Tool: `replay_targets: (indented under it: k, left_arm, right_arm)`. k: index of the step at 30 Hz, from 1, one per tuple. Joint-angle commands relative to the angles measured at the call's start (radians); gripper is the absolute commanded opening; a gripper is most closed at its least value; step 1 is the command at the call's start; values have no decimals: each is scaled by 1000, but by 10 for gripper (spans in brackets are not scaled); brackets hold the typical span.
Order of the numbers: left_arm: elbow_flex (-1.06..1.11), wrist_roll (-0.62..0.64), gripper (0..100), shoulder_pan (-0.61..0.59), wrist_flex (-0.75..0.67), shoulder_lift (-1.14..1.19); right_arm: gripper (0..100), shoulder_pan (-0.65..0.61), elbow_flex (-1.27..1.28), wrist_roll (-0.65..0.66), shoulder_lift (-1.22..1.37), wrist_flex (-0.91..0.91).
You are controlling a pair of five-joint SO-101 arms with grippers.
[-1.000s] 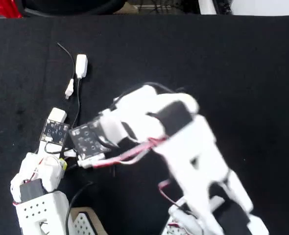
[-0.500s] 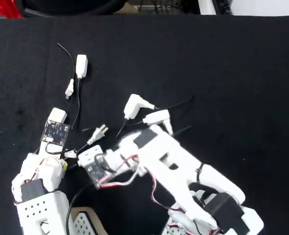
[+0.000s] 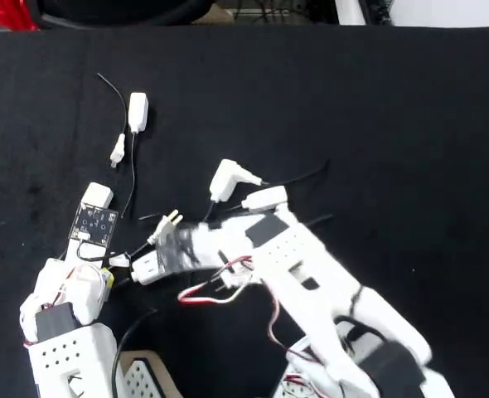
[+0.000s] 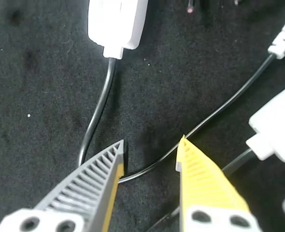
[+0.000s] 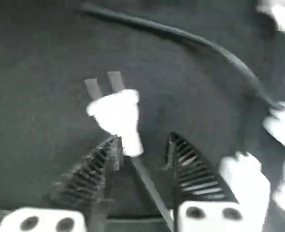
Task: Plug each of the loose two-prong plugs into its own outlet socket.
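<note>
The right pincer (image 5: 145,141) stands open astride the tail of the plug (image 5: 114,113), which lies on the surface (image 3: 410,124), probably to grip it. The left pincer (image 4: 152,142) hangs open above a cord (image 4: 215,113).

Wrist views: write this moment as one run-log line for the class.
right gripper: open, tips at cord end of two-prong plug | plug: lying loose, not in a socket | left gripper: open over black cable

Robotics lab bench: black cloth-covered table (image 3: 410,116)

Even bright light, faint shadows on the black table (image 3: 410,124).
</note>
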Motion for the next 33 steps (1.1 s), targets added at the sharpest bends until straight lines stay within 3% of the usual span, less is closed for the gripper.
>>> replay_targets:
  k: [1, 7, 11, 15, 21, 27, 33]
  left_arm:
    - [-8, -6, 178, -5, -17, -8]
    - [-8, -5, 178, -7, -15, -8]
    - [-8, -5, 177, -8, -15, -8]
    - [-8, -6, 177, -8, -15, -8]
    - [-8, -6, 177, -8, -17, -8]
    - [-8, -8, 177, -8, -17, -8]
    - [-8, -8, 177, -8, -18, -8]
  right_arm:
    - [145, 23, -101, -419, -130, 58]
    - [149, 11, -61, -1284, -234, 110]
    - [233, -25, 44, -1637, -232, 92]
    - [302, -41, 99, -1686, -232, 49]
    - [190, -35, 104, -1761, -120, -40]
    - [185, -37, 64, -1896, 150, -184]
    - [180, -37, -15, -1898, 288, -153]
